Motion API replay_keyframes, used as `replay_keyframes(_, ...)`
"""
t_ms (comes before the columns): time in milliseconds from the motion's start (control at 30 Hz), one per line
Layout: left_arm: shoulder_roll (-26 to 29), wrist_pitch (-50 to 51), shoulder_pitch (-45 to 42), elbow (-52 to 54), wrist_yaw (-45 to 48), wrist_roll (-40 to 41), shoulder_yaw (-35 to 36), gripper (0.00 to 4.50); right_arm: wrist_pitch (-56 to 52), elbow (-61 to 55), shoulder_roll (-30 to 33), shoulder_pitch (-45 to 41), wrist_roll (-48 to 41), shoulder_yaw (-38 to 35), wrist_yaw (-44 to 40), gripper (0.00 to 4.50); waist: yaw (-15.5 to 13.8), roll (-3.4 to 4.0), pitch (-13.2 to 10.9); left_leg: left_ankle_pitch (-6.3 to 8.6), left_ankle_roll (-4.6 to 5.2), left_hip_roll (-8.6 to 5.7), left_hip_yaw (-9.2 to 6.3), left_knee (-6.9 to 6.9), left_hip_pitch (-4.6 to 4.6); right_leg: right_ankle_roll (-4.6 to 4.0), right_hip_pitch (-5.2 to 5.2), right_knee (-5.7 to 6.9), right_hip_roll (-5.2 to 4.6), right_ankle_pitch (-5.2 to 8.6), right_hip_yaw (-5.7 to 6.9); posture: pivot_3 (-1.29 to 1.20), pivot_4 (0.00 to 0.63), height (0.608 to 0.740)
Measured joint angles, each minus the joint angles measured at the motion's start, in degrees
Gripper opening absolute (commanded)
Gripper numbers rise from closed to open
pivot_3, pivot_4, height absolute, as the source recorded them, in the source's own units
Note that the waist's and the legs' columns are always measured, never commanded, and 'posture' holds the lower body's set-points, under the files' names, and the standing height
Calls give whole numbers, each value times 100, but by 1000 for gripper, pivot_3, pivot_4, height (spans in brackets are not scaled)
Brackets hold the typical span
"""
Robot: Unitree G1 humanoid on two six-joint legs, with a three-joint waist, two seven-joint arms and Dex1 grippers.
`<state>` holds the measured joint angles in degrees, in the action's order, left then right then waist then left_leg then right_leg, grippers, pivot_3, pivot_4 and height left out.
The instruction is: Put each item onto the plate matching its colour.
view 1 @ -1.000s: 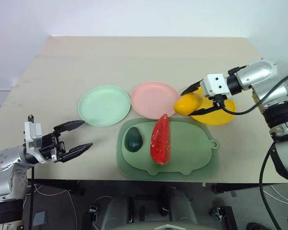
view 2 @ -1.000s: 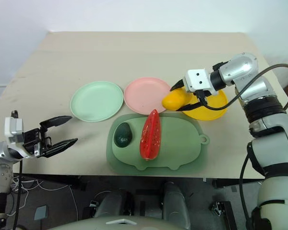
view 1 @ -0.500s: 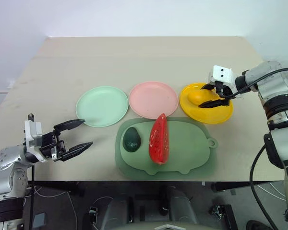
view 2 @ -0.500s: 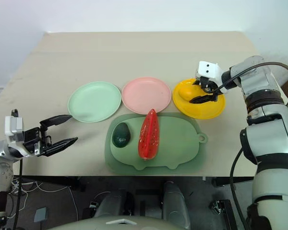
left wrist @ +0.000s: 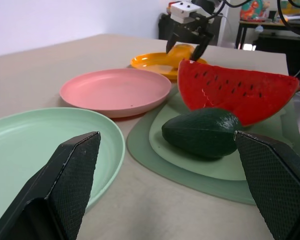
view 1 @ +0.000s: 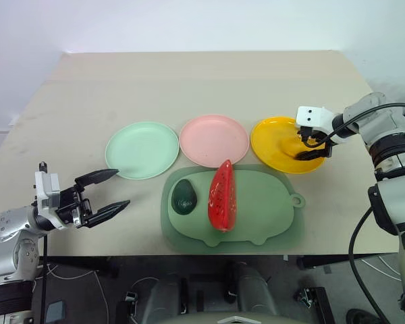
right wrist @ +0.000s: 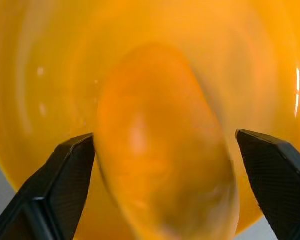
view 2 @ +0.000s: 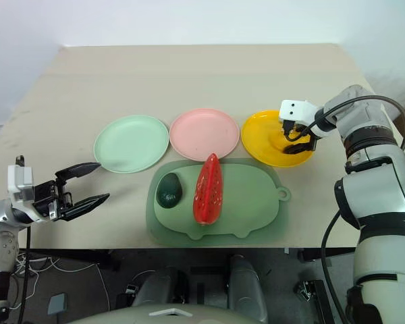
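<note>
My right gripper (right wrist: pixel 162 175) has just sprung wide, releasing the mango (right wrist: pixel 160 145) onto the yellow plate (view 1: pixel 273 138), frame right. Watermelon and avocado remain; left gripper (view 1: pixel 108 191) open, empty.

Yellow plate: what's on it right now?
The mango lies on the yellow plate, between the open right gripper's fingers. The gripper covers part of the plate from the head views.

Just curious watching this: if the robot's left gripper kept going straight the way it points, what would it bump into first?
Probably the avocado lying on the pig-shaped mat; it sits between the open left gripper fingers' line, though depth is hard to judge.
</note>
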<state>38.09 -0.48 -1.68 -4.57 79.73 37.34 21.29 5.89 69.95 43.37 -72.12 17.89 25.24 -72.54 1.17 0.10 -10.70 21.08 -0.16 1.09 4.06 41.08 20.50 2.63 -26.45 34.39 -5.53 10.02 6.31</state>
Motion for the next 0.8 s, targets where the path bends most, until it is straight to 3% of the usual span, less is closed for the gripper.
replay_keyframes(200,12,-9,-49,-35,8,-25,0,4500,384,-240,49,-343,-154,-295,-883,4475,-1,5,-3,0,0,0,-1,-2,-1,0,-1,0,1,0,0,0,150,736)
replay_keyframes(367,20,-17,-105,-110,24,-51,-1,4500,799,-1346,102,-372,-934,-327,-1830,4475,3,9,-5,0,0,10,4,-2,-3,1,-2,2,1,0,0,0,150,736)
replay_keyframes(800,37,-127,-179,-214,113,-62,-2,4500,407,-5140,265,169,-3000,1317,-1986,4475,-31,7,-4,1,0,15,11,2,-4,-1,-4,3,1,-2,2,0,150,736)
